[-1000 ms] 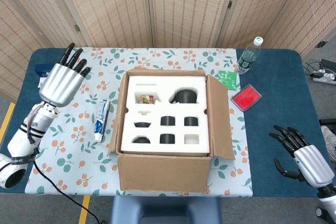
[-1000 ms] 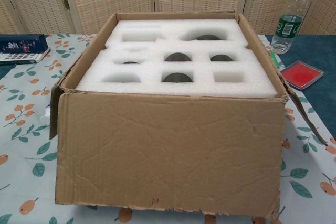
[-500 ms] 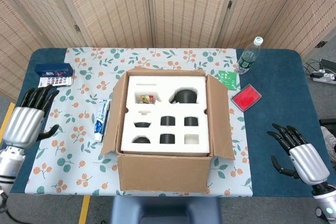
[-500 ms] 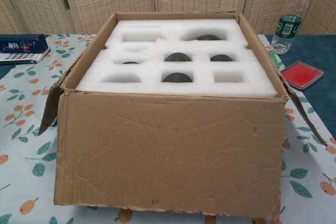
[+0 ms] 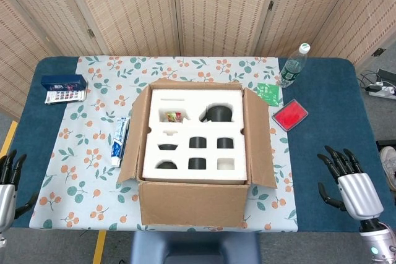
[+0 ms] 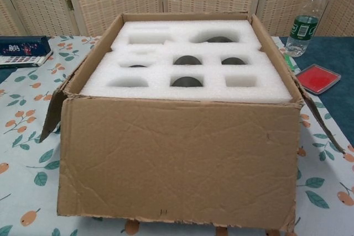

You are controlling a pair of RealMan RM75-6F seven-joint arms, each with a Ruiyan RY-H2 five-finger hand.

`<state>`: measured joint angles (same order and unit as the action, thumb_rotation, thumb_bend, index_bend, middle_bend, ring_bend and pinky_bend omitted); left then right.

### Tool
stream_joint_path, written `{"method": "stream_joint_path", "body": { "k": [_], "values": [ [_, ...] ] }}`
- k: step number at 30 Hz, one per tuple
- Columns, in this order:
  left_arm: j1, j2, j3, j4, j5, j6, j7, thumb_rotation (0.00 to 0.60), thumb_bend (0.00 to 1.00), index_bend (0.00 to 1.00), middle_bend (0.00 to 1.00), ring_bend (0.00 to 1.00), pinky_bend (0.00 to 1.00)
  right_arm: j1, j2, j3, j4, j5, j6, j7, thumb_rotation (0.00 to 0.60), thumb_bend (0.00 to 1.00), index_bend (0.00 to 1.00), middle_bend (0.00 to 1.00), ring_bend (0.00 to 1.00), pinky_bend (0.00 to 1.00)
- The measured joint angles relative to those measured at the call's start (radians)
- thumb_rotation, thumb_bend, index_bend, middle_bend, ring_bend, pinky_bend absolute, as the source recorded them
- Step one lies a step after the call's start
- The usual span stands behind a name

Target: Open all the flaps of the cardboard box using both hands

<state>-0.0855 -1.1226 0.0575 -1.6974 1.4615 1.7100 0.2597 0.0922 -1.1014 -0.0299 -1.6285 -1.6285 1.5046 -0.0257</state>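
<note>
The cardboard box (image 5: 195, 159) sits at the centre of the head view on the floral tablecloth (image 5: 80, 153), its top open. A white foam insert (image 5: 193, 134) with dark items in its pockets fills the opening. The left flap (image 5: 131, 146) and the right flap (image 5: 258, 143) both lean outward, running from the upper to the lower part of the frame along the box's long sides. The near flap appears folded down over the front wall, and the far flap (image 5: 193, 84) shows as a narrow strip along the upper rim.

The right hand (image 5: 348, 180) hangs at the lower right of the frame, fingers spread and holding nothing. The box lies to its left, well apart. The left hand (image 5: 7, 183) shows only partly at the lower left edge, its visible fingers apart and empty. It is also well apart from the box, which lies to its right. The right hand looks somewhat nearer its flap. Neither hand shows in the chest view.

To my eye all the flaps are already open, so little is left to do.
</note>
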Motion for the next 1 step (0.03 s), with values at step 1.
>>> {"method": "stream_joint_path", "body": {
  "k": [1],
  "values": [
    [0.004,-0.004,0.001,0.01,0.008,0.003,-0.02,0.6,0.29,0.0,0.0,0.0,0.0,-0.001,-0.002,0.0,-0.002,0.0,-0.001,-0.007,0.415,0.56,0.12,0.07,0.11,0.04]
  ]
}}
